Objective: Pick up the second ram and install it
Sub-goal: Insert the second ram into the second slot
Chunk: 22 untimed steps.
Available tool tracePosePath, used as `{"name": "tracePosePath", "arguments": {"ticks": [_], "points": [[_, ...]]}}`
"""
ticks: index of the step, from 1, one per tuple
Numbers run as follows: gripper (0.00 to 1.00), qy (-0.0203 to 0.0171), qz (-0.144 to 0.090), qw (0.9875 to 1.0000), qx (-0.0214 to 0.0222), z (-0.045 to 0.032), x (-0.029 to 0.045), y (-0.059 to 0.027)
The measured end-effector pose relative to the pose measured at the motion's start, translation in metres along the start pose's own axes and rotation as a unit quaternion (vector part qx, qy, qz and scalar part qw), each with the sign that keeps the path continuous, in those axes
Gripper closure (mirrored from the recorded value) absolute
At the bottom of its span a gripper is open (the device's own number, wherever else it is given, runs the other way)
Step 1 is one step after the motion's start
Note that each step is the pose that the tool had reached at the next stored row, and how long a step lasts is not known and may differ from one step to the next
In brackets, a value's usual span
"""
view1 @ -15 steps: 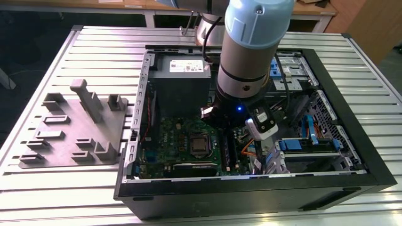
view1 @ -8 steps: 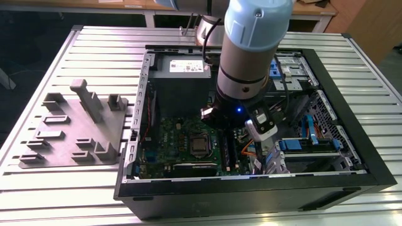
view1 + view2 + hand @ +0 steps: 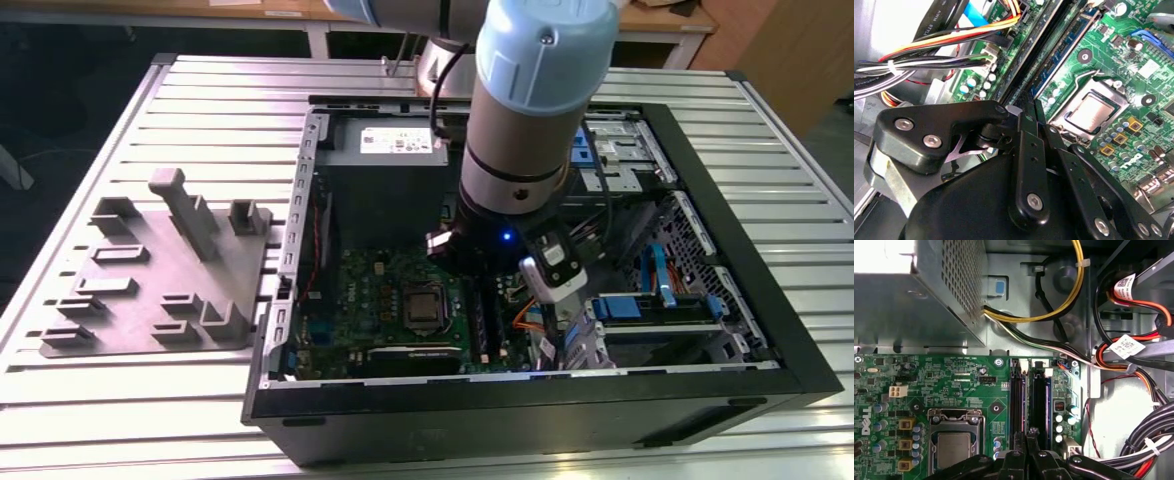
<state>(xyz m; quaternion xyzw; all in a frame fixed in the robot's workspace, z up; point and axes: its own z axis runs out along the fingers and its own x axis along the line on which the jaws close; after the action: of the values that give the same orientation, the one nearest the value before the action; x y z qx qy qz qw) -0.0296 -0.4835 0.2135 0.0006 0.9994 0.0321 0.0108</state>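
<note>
The second ram (image 3: 1064, 54) (image 3: 1025, 400) is a thin blue-green strip standing edge-up among the long black slots of the green motherboard (image 3: 380, 285). My gripper (image 3: 1029, 102) (image 3: 1029, 433) is low over those slots, its black fingers shut together around the middle of the stick. Whether the fingertips pinch the stick or just rest on it is hidden. In the exterior view the arm's wrist (image 3: 507, 230) reaches down into the open computer case (image 3: 761, 320) and hides the fingers.
The processor socket (image 3: 1094, 111) (image 3: 951, 447) lies beside the slots. Cable bundles (image 3: 929, 60) (image 3: 1134, 355) run close on the other side. The power supply (image 3: 384, 148) (image 3: 904, 305) sits at the case's far end. A grey fixture (image 3: 160, 270) lies on the table at the exterior view's left.
</note>
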Motion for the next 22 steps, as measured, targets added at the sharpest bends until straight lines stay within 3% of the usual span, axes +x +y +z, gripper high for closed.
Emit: {"name": "tracePosePath", "arguments": {"ticks": [15, 17, 18, 22], "points": [[0.87, 0.0, 0.0, 1.0, -0.0002, 0.0038, 0.0001, -0.0002], [0.86, -0.0004, 0.0, 1.0, -0.0012, 0.005, 0.0, 0.0], [0.8, -0.0003, 0.0, 1.0, -0.001, 0.0048, 0.0, -0.0001], [0.8, 0.0001, 0.0, 1.0, 0.0, 0.0037, 0.0001, -0.0003]]}}
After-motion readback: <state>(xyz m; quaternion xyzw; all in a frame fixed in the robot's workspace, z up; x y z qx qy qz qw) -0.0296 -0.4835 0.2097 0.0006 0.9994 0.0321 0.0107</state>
